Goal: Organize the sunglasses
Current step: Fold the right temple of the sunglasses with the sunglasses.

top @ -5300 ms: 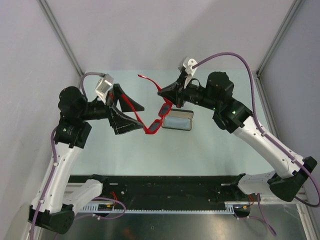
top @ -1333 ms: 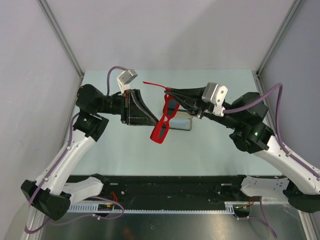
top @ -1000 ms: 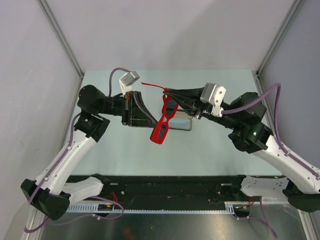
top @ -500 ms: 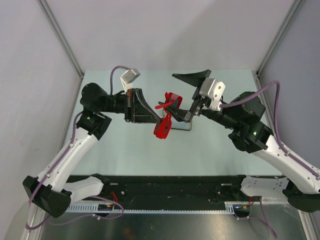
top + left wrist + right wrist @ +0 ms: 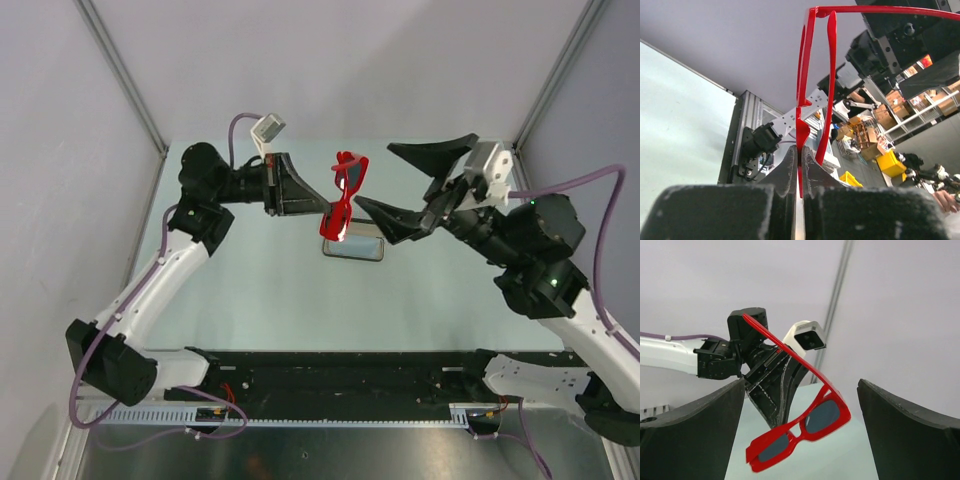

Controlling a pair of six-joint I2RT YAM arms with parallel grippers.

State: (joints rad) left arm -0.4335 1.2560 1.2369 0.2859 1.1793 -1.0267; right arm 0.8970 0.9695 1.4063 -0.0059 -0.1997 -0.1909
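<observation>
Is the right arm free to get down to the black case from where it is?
Probably yes. The right gripper hangs open and empty near the case's right end. The sunglasses, pinched in the left gripper, hang over the case's left end, so approach from the right.

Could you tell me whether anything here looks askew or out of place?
Nothing damaged, but the red plastic-framed sunglasses hang tilted in mid-air, pinched only by the left gripper, near the black oblong case; the right gripper stands open beside them.
</observation>
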